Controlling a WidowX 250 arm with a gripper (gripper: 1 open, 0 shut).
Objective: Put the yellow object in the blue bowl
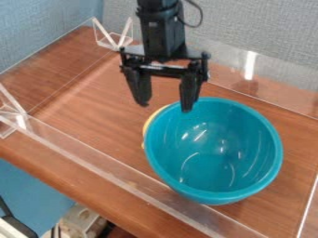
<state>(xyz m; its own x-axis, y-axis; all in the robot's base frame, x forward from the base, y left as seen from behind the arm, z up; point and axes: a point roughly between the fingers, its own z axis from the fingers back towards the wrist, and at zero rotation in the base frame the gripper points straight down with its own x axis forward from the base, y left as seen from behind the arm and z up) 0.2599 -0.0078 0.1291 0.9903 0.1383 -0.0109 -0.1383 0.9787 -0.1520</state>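
Observation:
The blue bowl [211, 152] is a large glossy teal bowl standing on the wooden table at centre right. Only a curved yellow-orange sliver of the yellow object [149, 123] shows, on the table tight against the bowl's left outer rim. My gripper [163, 93] hangs above the bowl's upper-left rim and above that sliver. Its two dark fingers [139, 88] are spread wide apart with nothing between them.
A clear acrylic wall [87, 172] runs along the table's front and left edges. Small acrylic stands sit at the back left [112, 35] and left edge. The brown wooden tabletop [74, 93] stretches to the left of the bowl.

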